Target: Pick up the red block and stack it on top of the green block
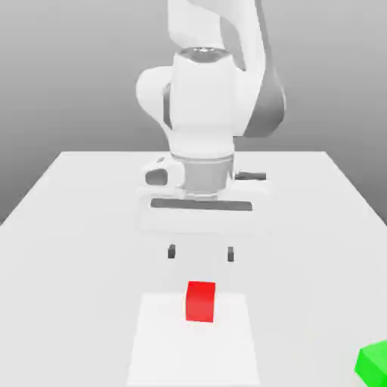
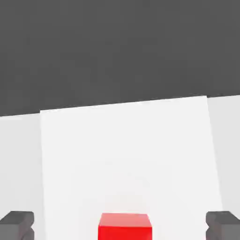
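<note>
Nearest the exterior view's camera sits one green block, a matte bright-green cube cut off at the frame's near right corner, resting on the pale table; well apart from it, toward the middle, stands one red block, a plain matte red cube with sharp edges, set on a brighter white square patch of the tabletop; just beyond the red block hangs the gripper, its two small dark fingertips spread wide and grasping nothing, clear of the cube and above the table; above them rises one glossy white arm with rounded casings, a grey joint on the exterior view's right and a dark bar across the hand; nothing stands between the fingers and the red block, and the grey backdrop is bare; in the hand view, the red block lies between two dark grey, blocky fingertips held far apart, touching neither; the white patch stretches away from it toward a dark grey background, flanked by slightly greyer table.
</note>
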Motion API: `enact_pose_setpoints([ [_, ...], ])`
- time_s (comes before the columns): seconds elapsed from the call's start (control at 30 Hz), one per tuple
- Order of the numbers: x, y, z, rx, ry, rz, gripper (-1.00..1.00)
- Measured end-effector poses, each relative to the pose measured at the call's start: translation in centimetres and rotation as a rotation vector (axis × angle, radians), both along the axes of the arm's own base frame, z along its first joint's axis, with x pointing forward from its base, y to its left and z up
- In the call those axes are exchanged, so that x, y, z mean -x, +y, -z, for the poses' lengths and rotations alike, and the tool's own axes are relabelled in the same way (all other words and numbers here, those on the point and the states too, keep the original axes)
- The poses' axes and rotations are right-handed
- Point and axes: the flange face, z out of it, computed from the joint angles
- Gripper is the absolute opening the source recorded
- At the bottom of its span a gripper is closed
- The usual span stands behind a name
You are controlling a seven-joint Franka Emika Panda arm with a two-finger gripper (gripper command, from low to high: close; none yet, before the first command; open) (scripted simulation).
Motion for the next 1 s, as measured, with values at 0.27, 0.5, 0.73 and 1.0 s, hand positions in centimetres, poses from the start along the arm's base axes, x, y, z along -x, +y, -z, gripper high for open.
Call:
enact_pose_setpoints([
  [0.27,0.9,0.0,6.8,-0.001,0.026,0.003,-1.00],
  [0.5,0.8,0.0,6.3,-0.001,0.025,0.004,-1.00],
  [0.73,0.4,0.7,0.8,-0.001,0.025,-0.035,-1.00],
  [1.0,-6.7,10.4,-1.2,-0.001,0.026,-0.528,-1.00],
])
